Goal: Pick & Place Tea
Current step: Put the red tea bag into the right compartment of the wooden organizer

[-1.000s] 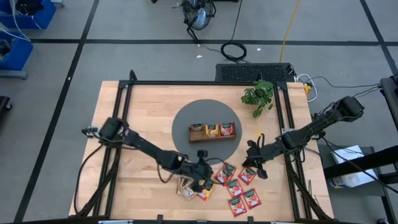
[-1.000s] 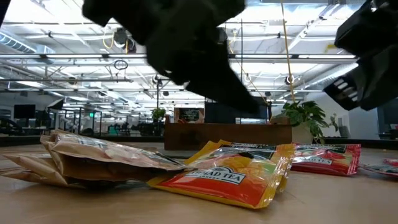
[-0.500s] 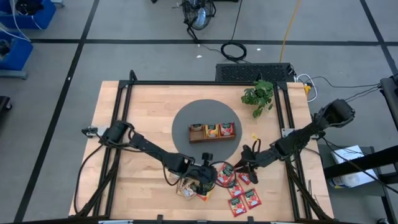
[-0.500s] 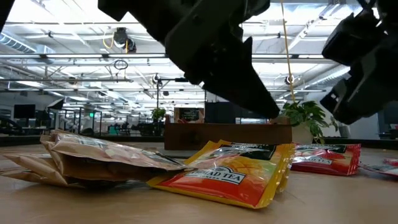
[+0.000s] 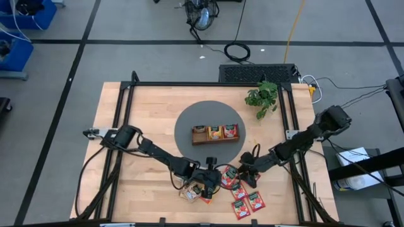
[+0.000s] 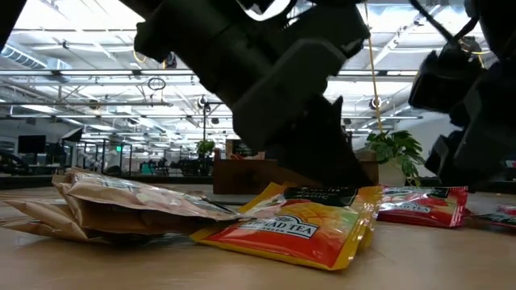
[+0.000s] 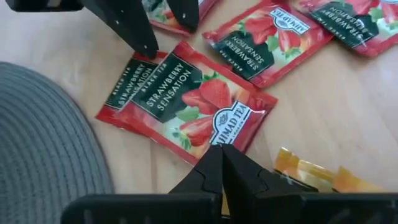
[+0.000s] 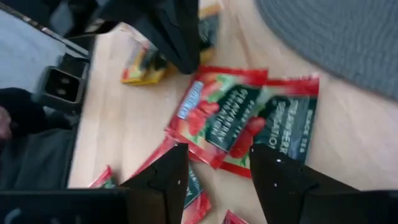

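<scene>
Several red tea sachets (image 5: 240,189) lie flat on the wooden table near its front edge. Two overlapping red strawberry sachets (image 7: 199,102) are the closest to both grippers. Orange-yellow (image 6: 298,229) and cream sachets (image 6: 121,201) lie in a loose heap to their left. My left gripper (image 7: 221,155) is shut, its tips low at the near edge of the top strawberry sachet. My right gripper (image 8: 217,171) is open just above the same pair (image 8: 249,127), one finger on either side. The brown tray (image 5: 216,133) holds three sachets. My left gripper has its shut fingertips (image 7: 219,154) at the edge of the top red strawberry sachet (image 7: 233,134), slanting down from the table's left. The sachet lies flat on the table. I cannot tell whether the tips touch it.
The tray stands on a round grey mat (image 5: 189,116) at the table's middle. A small green plant (image 5: 262,98) stands at the far right. The two grippers are close together, tips facing each other over the red sachets. Black frame rails run along the table's edges.
My right gripper has gone toward the table's left and down, from beside the red sachets to over the overlapping pair. My left gripper has gone toward the right and near edge and come down to the red sachets. The sachets have not moved.
</scene>
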